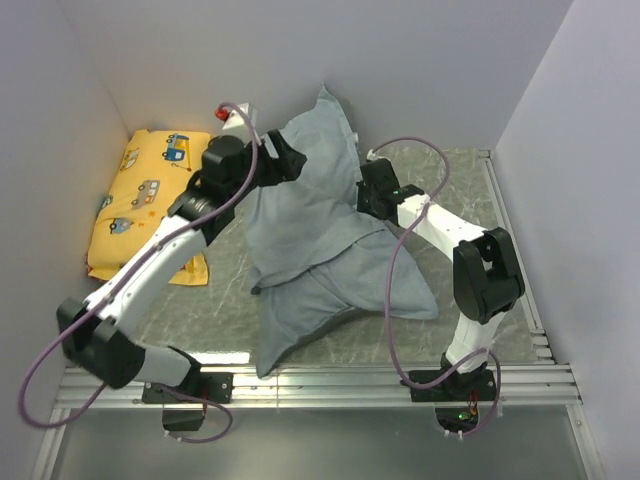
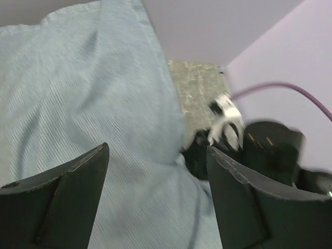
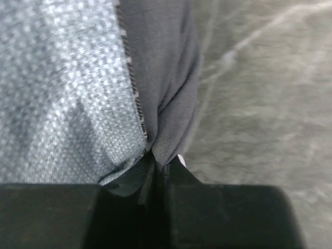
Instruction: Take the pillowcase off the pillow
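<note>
Pillowcase pale blue-grey, fine woven texture; pinched fold darker grey, thin white-striped edge. Yellow pillow: cartoon-vehicle print. Bench mottled grey-green. Arms white, black joints. Cables purple. Walls pale lilac.

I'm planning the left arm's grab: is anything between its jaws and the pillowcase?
Nothing visible. The left gripper, jaws open, faces bare pillowcase fabric; the right gripper, pinching another fold, sits off to one side.

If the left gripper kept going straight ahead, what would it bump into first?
Most likely the pillowcase: the open left gripper points at its grey fabric, close to the cloth's edge, though how far off it is stays unclear.
</note>
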### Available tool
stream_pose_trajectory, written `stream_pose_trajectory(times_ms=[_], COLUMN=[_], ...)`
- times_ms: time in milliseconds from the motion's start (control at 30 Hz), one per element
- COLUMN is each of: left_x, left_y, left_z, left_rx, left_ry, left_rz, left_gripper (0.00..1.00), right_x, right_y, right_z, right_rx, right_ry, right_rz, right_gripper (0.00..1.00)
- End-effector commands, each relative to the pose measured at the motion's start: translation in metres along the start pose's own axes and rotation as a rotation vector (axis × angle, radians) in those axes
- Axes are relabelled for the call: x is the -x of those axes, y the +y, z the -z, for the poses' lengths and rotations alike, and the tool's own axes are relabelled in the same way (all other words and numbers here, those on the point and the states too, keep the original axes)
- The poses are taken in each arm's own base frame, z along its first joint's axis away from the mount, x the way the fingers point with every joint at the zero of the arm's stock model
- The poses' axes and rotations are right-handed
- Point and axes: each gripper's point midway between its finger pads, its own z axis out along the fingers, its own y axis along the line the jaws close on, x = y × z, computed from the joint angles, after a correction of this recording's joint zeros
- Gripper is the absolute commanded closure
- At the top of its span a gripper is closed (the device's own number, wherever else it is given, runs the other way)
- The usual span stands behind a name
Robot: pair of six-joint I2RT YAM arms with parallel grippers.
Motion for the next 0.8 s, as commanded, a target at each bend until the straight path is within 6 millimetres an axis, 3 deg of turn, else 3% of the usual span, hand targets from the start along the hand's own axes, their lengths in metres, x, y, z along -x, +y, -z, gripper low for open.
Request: stream_pose_trajectory(times_ms=[0,33,67,133,167,200,233,333,400,567,600,767], left_x=[0.013,0.007,-0.014,-0.032,-0.053,-0.064,-0.077,-0.117,-0.129,-0.153,-0.158,-0.17], left_y=[-0.024,-0.032,-0.021,-0.026,-0.013,-0.012,-0.018,-0.014,-0.007,-0.011,-0.01,-0.006], left_z=[0.038,0.051,0.052,0.067,0.068,0.072,0.079,0.091,0.096,0.104,0.102,0.096], left_rx=[-0.082,-0.1,-0.066,-0.074,-0.033,-0.029,-0.051,-0.018,0.032,0.05,0.058,0.087], left_ry=[-0.069,-0.069,-0.037,-0.02,0.009,0.028,0.047,0.12,0.127,0.171,0.18,0.202], left_rz=[-0.019,-0.022,-0.027,-0.039,-0.047,-0.046,-0.053,-0.089,-0.108,-0.155,-0.161,-0.172], left_gripper=[0.18,0.18,0.18,0.18,0.17,0.17,0.17,0.16,0.16,0.16,0.16,0.21], right_x=[0.049,0.054,0.058,0.073,0.078,0.089,0.092,0.111,0.126,0.135,0.131,0.11], right_y=[0.024,0.024,0.024,0.023,0.024,0.027,0.025,0.03,0.032,0.031,0.028,0.02], right_z=[0.008,0.009,0.01,0.014,0.016,0.023,0.028,0.056,0.084,0.141,0.158,0.201], right_rx=[0.086,0.092,0.098,0.111,0.118,0.131,0.129,0.153,0.172,0.202,0.211,0.236], right_ry=[-0.096,-0.096,-0.098,-0.108,-0.113,-0.134,-0.135,-0.193,-0.249,-0.333,-0.356,-0.425], right_rz=[-0.016,-0.017,-0.021,-0.036,-0.041,-0.046,-0.05,-0.053,-0.055,-0.062,-0.068,-0.079], right_gripper=[0.86,0.79,0.75,0.62,0.56,0.44,0.38,0.21,0.14,0.11,0.1,0.1])
